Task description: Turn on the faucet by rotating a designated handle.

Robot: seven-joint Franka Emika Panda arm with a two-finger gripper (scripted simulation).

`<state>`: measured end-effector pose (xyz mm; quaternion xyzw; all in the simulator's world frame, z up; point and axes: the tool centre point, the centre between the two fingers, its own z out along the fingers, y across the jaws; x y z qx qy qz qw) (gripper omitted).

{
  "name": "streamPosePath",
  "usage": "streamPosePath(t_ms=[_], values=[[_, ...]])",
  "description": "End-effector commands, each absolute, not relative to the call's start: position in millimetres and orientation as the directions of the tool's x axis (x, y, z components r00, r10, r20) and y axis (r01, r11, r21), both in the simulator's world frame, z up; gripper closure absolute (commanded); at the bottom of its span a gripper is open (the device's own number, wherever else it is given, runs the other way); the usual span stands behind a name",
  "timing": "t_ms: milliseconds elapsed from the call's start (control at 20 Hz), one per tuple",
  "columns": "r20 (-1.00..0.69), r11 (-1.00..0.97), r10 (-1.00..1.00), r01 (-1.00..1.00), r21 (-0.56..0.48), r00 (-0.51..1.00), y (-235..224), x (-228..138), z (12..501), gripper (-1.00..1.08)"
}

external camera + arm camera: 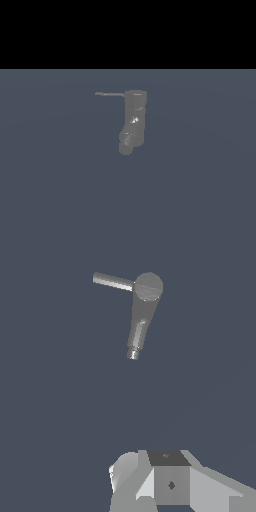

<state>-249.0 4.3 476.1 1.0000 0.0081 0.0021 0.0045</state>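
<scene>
The faucet (134, 120) is a dull-grey upright cylinder standing on the blue-grey floor in the middle of the exterior view. Its short spout (126, 146) angles out at the lower end. The handle (110, 94) is a thin grey rod sticking from the faucet's top toward the exterior view's left. The wrist view looks down on the faucet's flat top (148, 286), the handle (114, 281) and the spout (137, 333). Grey blocky parts of my gripper (167, 458) show at the picture's edge, well apart from the faucet. I cannot tell how its jaws stand. The arm is out of the exterior view.
A flat blue-grey floor (60, 200) spreads around the faucet in both views. A black band fills the exterior view beyond the floor's far edge.
</scene>
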Motion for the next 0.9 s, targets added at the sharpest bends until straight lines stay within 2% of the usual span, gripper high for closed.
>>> streamPosePath(t_ms=[0,850], values=[[0.004,-1.000,0.016,0.016,0.009,1.000,4,-249,476,1.08],[0.004,-0.991,-0.134,-0.134,0.007,0.991,36,-232,453,1.08]])
